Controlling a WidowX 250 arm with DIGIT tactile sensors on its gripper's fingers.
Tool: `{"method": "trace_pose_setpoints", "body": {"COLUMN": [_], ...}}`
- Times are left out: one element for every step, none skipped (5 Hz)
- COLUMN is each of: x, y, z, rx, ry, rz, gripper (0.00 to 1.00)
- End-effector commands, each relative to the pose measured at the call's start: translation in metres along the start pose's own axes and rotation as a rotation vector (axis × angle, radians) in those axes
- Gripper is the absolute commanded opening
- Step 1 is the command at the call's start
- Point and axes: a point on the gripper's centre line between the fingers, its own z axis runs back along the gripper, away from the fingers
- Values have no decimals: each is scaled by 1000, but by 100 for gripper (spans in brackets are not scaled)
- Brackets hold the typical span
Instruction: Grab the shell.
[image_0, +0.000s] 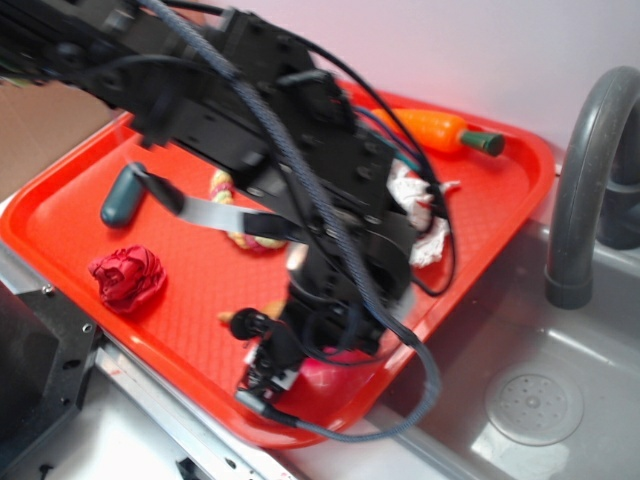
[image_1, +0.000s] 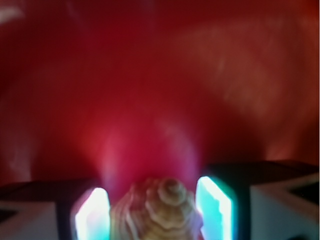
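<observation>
In the wrist view the tan-brown spiral shell (image_1: 160, 212) sits between my two fingers, its ridged whorls pointing up at the camera. The glowing pads (image_1: 95, 215) press against both of its sides, so my gripper (image_1: 154, 192) is shut on the shell. In the exterior view my gripper (image_0: 295, 365) is low over the near edge of the red tray (image_0: 70, 200). The arm hides most of the shell there. Only a small tan tip (image_0: 238, 318) shows left of the gripper.
On the tray lie an orange toy carrot (image_0: 440, 128) at the back, a white crumpled cloth (image_0: 420, 215), a yellow-pink rope toy (image_0: 232, 210), a dark teal piece (image_0: 122, 195) and a red crumpled cloth (image_0: 127, 275). A grey sink (image_0: 560, 340) and faucet (image_0: 590, 170) stand on the right.
</observation>
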Motion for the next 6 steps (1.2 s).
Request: {"method": "trace_pose_setpoints", "body": {"x": [-46, -60, -86, -132, -159, -165], "y": [13, 29, 46, 50, 41, 34], "z": [68, 93, 113, 140, 160, 165], "rx": [38, -4, -72, -136, -191, -133], "ry": [-108, -187, -234, -318, -394, -409], "rz": [319, 513, 761, 1012, 1245, 1287], "gripper": [0, 0, 0, 0, 0, 0]}}
